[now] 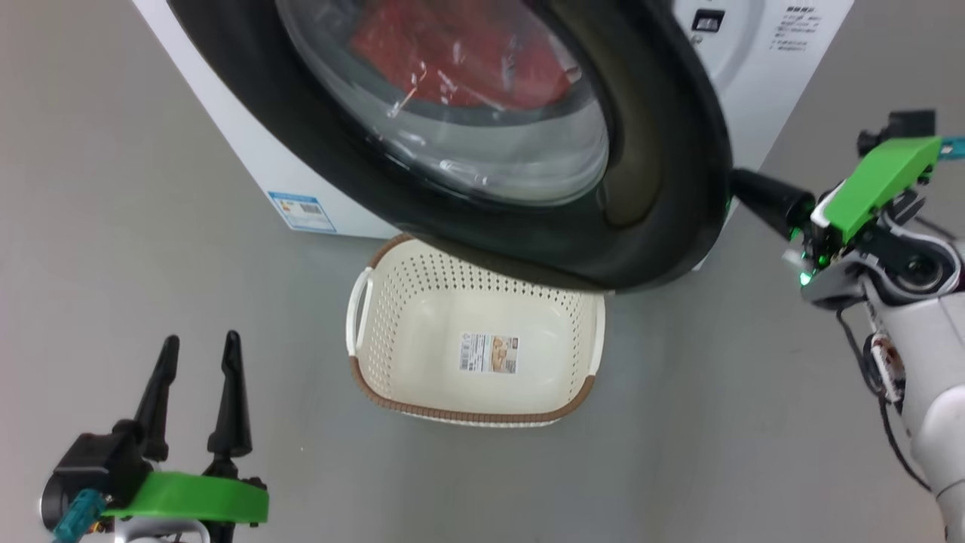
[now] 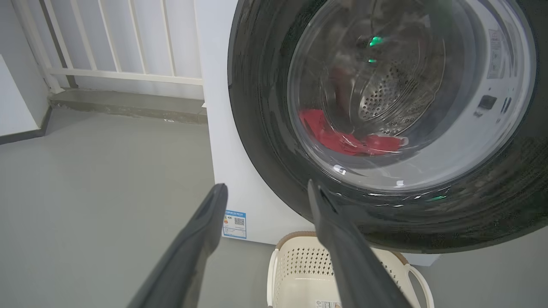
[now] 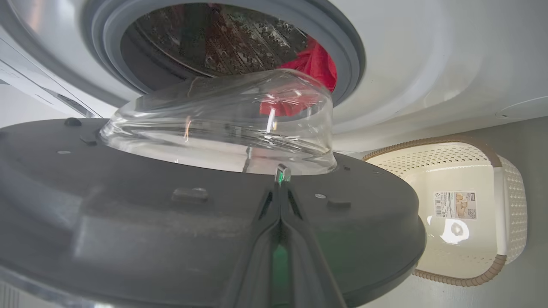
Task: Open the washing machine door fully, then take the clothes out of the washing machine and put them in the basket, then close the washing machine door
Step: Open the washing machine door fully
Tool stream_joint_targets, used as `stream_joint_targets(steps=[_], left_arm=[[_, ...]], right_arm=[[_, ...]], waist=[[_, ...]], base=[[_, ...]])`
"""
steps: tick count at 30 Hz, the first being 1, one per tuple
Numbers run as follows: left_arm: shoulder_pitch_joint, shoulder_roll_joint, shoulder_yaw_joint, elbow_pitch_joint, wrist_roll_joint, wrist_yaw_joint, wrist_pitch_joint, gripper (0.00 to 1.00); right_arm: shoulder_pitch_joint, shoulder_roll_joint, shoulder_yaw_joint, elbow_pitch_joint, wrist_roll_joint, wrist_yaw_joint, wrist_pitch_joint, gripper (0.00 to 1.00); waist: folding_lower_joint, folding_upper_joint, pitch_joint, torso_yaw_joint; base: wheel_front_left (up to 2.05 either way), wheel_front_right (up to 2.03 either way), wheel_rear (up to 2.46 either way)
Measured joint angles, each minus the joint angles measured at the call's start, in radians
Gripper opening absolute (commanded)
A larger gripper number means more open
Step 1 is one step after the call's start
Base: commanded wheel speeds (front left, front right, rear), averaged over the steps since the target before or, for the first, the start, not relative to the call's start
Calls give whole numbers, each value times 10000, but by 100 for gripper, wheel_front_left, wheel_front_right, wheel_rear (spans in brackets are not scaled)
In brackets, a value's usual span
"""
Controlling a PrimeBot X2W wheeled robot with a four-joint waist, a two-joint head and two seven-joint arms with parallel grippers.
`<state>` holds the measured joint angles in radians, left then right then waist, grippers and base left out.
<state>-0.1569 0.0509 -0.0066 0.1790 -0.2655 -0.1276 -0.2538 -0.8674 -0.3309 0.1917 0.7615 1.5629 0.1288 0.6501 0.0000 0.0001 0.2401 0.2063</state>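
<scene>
The washing machine (image 1: 761, 83) stands with its door (image 1: 663, 151) swung partway open, black rim and glass bowl toward me. Through the glass I see the red clothes (image 1: 460, 53) in the drum, also the clothes (image 3: 314, 64) behind the grey gasket. The basket (image 1: 467, 415) sits empty on the floor under the door's lower edge. My right gripper (image 1: 754, 197) is shut, its tips against the door's right edge, and in the right wrist view the gripper (image 3: 280, 190) lies on the door's inner face (image 3: 128, 222). At the lower left, my left gripper (image 1: 202, 341) hangs open and empty.
A blue label sticker (image 1: 301, 211) marks the washer's lower left front. In the left wrist view a white railing (image 2: 128, 42) and a low grey ledge (image 2: 128, 105) stand behind the machine's left side. Grey floor (image 1: 113, 264) spreads to the left of the basket.
</scene>
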Motion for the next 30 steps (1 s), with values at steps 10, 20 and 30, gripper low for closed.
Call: stream_joint_targets(steps=[10, 20, 30], left_arm=[[500, 67, 73, 13, 88, 0, 0, 100], [889, 123, 150, 59, 198, 0, 0, 100], [1129, 123, 209, 75, 351, 0, 0, 100]], right_arm=[[1064, 215, 90, -625, 251, 0, 560, 0], [1757, 384, 291, -1118, 418, 0, 1206, 0], [2175, 489, 587, -1634, 416, 0, 1684, 0]], waist=[[0, 0, -732, -119], [0, 0, -1269, -203], [0, 0, -1701, -58]], base=[[0, 0, 0], [0, 0, 0], [0, 0, 0]])
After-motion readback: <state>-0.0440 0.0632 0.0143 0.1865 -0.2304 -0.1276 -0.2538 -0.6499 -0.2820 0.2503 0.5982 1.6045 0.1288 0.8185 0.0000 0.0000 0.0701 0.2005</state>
